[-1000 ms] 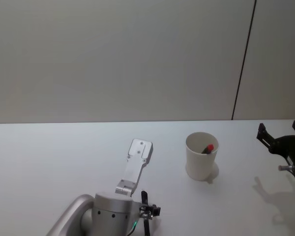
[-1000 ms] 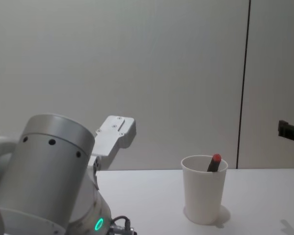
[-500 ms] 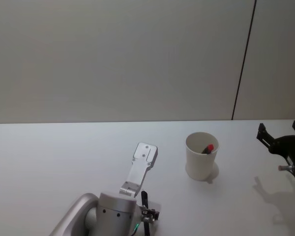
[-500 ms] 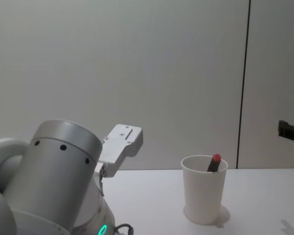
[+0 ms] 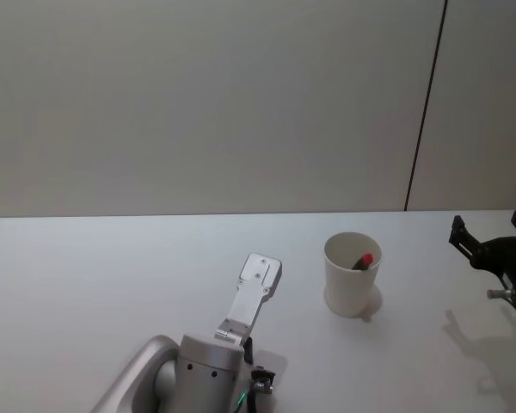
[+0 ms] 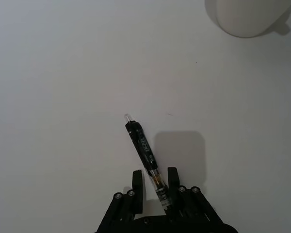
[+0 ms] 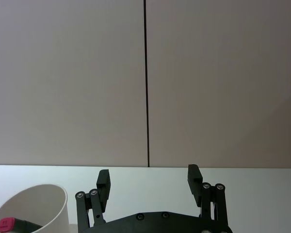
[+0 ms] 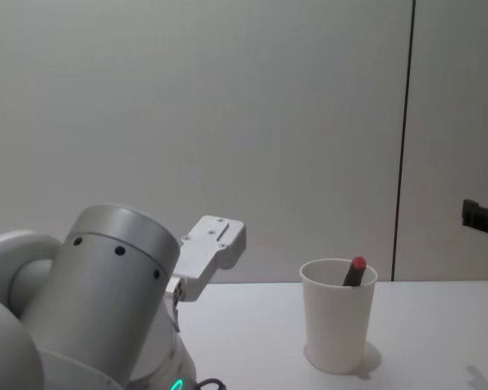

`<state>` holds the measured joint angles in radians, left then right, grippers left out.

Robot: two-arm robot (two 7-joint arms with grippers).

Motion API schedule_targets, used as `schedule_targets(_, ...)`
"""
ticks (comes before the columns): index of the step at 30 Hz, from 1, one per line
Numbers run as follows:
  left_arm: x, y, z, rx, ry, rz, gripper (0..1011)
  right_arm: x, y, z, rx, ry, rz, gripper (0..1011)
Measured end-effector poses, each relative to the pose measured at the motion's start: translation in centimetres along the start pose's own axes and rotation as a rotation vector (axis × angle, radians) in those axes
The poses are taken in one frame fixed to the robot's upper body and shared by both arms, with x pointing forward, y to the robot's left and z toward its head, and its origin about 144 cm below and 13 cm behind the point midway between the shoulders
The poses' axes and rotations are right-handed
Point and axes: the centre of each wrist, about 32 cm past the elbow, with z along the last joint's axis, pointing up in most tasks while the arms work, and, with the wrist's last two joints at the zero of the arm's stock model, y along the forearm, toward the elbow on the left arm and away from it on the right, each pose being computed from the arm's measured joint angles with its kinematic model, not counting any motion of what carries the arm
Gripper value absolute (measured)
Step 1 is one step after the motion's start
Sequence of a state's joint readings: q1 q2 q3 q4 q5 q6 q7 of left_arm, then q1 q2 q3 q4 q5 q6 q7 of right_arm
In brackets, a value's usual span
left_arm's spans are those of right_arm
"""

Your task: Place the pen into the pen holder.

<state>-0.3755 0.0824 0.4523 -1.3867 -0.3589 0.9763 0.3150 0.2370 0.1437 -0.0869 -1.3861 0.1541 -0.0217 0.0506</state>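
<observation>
Left wrist [image 5: 254,288] has shifted toward the cup [image 5: 353,275] since a second ago; the cup and right hand [image 7: 149,177] have stayed put. Pen [image 6: 141,145]: black, clear tip, its rear end between the left hand's open fingers, barrel slanting out past the fingertips over the desk [image 6: 63,73]. Cannot tell whether the tip touches the desk. Cup upright, well ahead of the left hand and off to its right. A red-capped marker [image 5: 365,258] leans inside it. Right hand beyond the cup, well apart from it, fingers spread, holding nothing.
</observation>
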Motion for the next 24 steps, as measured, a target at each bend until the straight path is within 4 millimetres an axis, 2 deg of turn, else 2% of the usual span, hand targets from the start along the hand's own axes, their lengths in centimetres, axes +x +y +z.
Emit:
schedule_targets(8, -0.01, -0.30, -0.03, 0.010, -0.016, 0.006, 136, 0.00, 0.00, 0.00, 0.000, 0.000, 0.000, 1001)
schedule_targets(24, 0.27, -0.29, -0.04, -0.024, -0.057, 0.025, 127, 0.00, 0.00, 0.00, 0.000, 0.000, 0.000, 1001)
